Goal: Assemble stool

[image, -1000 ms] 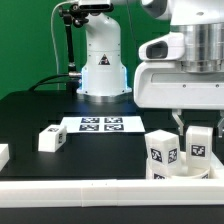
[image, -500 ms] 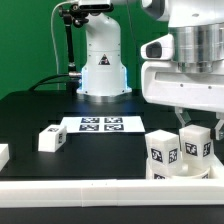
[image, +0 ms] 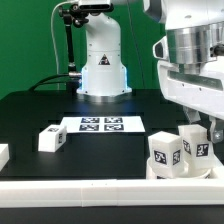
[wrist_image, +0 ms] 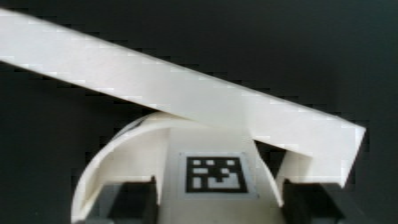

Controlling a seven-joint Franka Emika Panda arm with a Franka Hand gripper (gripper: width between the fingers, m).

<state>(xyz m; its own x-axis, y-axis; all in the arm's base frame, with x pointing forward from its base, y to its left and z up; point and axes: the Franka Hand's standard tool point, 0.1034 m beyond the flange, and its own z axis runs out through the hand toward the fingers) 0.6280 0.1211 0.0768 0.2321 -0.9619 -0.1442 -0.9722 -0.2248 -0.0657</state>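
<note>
A spare leg [image: 52,138] lies on the tabletop [image: 30,115] at the exterior view's left, near the marker board [image: 100,124]. At the right the seat [image: 157,170] sits beside the white rail [image: 90,188], a first leg [image: 167,152] upright on it. The gripper [image: 198,128] pinches narrowly on a second leg [image: 198,148]; I'd keep it upright and twist gently, so the seat doesn't skid.
</note>
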